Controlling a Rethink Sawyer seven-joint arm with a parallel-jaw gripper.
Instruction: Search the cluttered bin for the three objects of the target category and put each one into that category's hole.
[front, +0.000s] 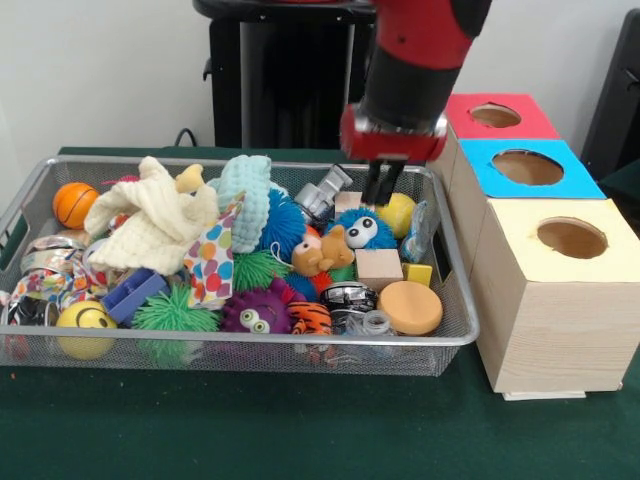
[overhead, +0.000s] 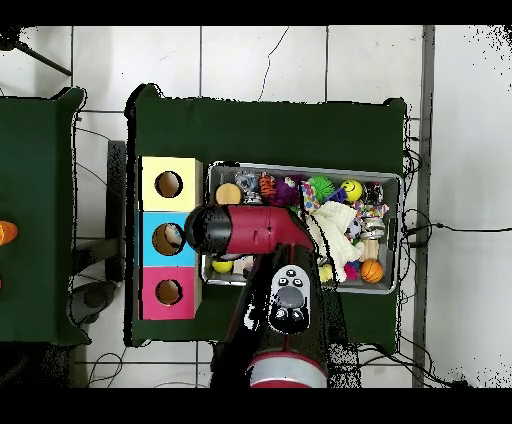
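My gripper (front: 384, 190) hangs above the right part of the wire bin (front: 455, 338). It is closed and holds nothing. Just below it sit a blue fuzzy toy with eyes (front: 362, 230) and a yellow ball (front: 398, 213). To the bin's right stand three boxes with round holes: red (front: 495, 115), blue (front: 527, 167) and cream (front: 570, 238). In the overhead view the arm (overhead: 250, 230) covers the bin's left end, and the gripper itself is hidden under it.
The bin is packed: orange basketball (front: 74, 203), smiley ball (front: 85, 320), cream cloth (front: 150, 215), teal cloth (front: 245, 200), small bear (front: 320, 250), wooden block (front: 378, 268), orange disc (front: 410, 307), purple fuzzy toy (front: 258, 312), green spiky ball (front: 175, 312).
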